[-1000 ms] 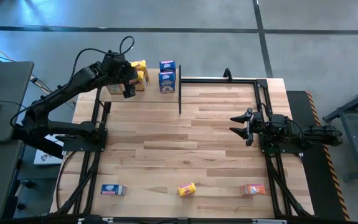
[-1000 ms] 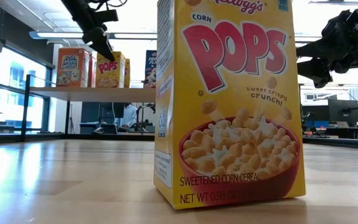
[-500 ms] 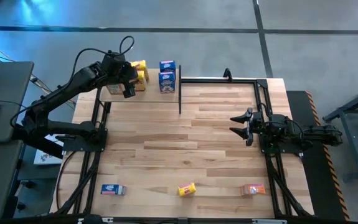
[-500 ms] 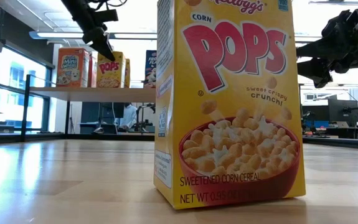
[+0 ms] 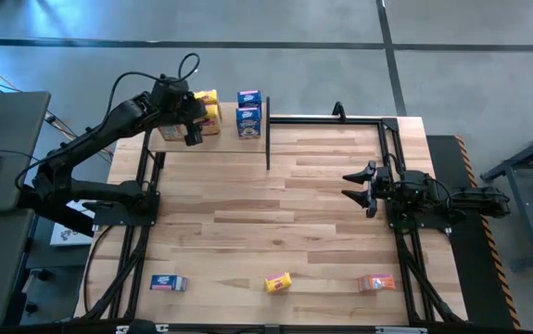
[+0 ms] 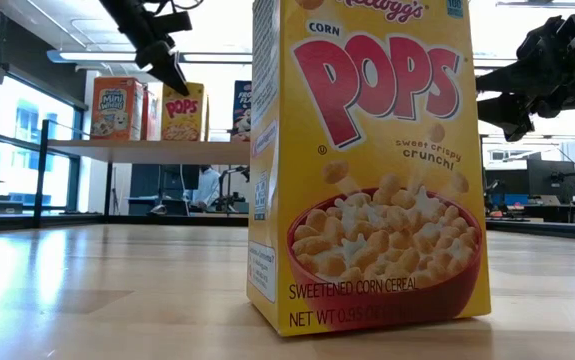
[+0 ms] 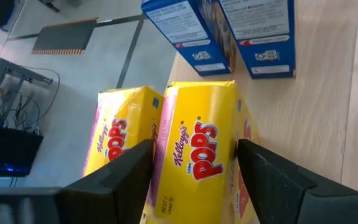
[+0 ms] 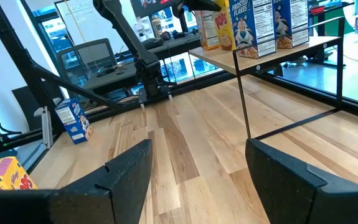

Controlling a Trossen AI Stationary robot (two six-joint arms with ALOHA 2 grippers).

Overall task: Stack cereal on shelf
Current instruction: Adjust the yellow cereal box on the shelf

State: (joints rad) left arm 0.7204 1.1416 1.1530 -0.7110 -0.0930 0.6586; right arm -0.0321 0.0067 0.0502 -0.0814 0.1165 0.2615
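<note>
My shelf (image 5: 212,141) spans the table's far left corner, carrying blue boxes (image 5: 248,113) and yellow ones. My left gripper (image 7: 194,163) straddles the upright yellow Pops box (image 7: 202,149) there, fingers against its broad faces. I judge the thin cardboard light, crushable, best held flat-sided. My right gripper (image 5: 359,188) waits wide, empty, by the table's right edge

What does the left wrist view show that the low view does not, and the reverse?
Only the left wrist view: two blue boxes beyond the yellow ones.
Only the low view: the right gripper waiting open, an orange-red box on the shelf, and a yellow box on the table close to the camera.
Both: the shelf's yellow boxes, with the left gripper at one of them.
</note>
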